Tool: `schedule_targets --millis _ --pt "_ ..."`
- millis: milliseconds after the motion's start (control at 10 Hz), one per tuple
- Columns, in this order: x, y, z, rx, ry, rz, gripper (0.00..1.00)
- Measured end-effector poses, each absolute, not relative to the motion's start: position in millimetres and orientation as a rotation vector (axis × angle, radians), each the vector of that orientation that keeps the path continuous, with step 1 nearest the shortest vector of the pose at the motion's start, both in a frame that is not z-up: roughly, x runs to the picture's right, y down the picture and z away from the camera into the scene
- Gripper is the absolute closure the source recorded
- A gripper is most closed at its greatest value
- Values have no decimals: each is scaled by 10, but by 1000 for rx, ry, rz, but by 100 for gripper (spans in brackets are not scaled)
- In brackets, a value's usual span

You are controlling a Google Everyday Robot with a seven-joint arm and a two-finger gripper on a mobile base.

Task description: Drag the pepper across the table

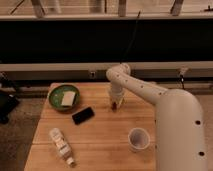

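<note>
Claw (116,103) low at surface (100,137) far-middle, covered most of pepper (115,106). Surface front edge cut by frame bottom; arm (172,117) base cut off right.

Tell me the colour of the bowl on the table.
The bowl is green, in the camera view. The gripper sits low over the table, to its right.
</note>
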State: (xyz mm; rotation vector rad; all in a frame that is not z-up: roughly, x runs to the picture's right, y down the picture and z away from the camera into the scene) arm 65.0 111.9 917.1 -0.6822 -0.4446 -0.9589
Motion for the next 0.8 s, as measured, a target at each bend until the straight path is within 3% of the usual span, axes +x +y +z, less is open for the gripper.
schedule_targets --millis 800 --pt "457 1320 9074 -686 -493 -1004 100"
